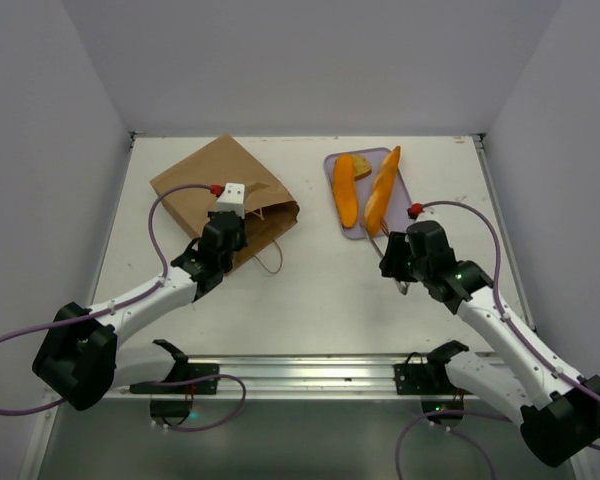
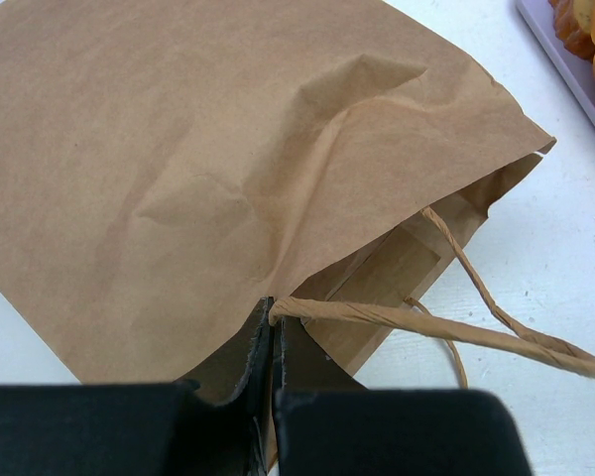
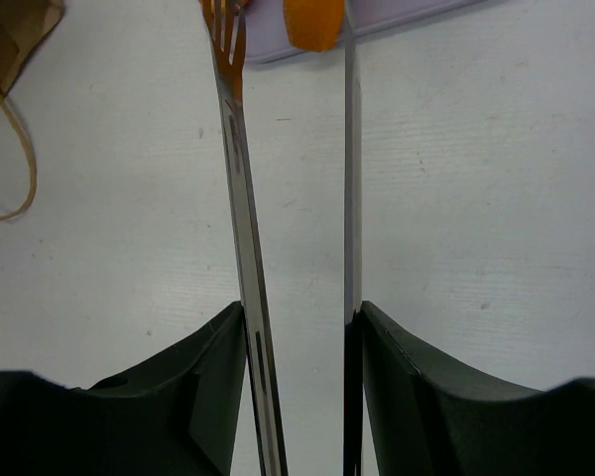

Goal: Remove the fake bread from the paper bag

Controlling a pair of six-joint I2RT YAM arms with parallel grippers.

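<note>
The left fingers (image 2: 240,362) pinch the paper bag's (image 1: 195,190) lip at far left, while the right fingers (image 3: 178,387) hold tongs (image 3: 240,248) seemingly straddling bread (image 3: 312,25) on the far-right tray (image 1: 350,230), where a loose squeeze could drop it.

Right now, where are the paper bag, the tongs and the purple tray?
paper bag (image 1: 205,185): top view, on its creased upper face.
tongs (image 3: 243,218): right wrist view, on the fork-tipped arm.
purple tray (image 1: 354,231): top view, on its bare near corner.
</note>
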